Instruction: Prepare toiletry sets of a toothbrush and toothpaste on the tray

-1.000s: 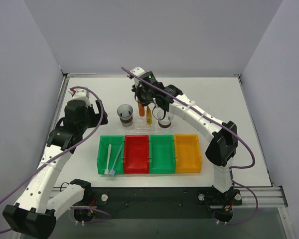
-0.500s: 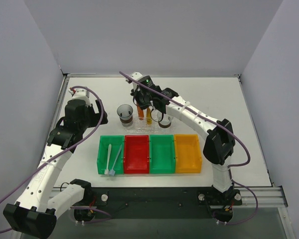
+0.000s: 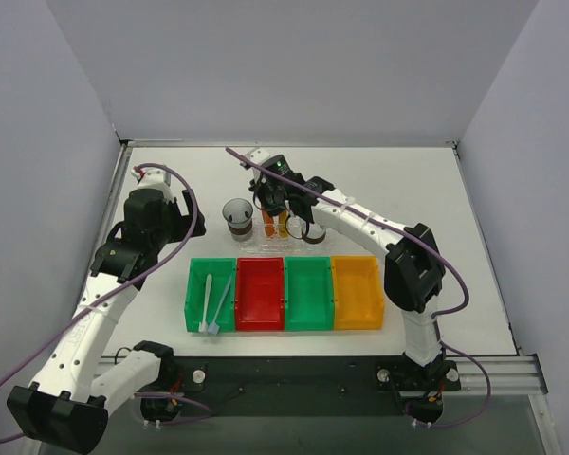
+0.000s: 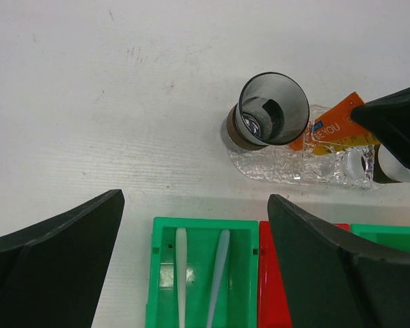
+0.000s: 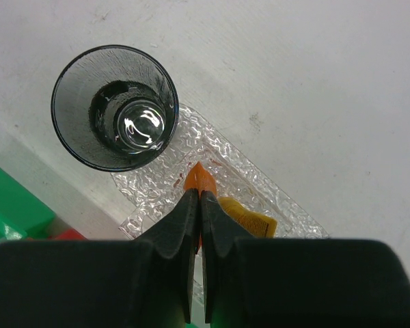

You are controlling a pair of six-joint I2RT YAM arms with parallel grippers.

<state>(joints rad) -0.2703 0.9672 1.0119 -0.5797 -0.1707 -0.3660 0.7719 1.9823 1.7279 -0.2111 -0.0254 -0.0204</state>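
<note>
Cup (image 4: 273, 109) at left end of tray (image 4: 280, 169), tubes (image 4: 328, 127) beside it; toothbrushes (image 4: 181, 280) in leftmost bin (image 4: 205, 223).

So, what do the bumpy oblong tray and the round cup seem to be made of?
The bumpy oblong tray looks like clear glossy plastic or glass: the white table shows through and its bumps glint. The round cup looks like smoky clear plastic, perhaps glass; its shiny bottom shows.
</note>
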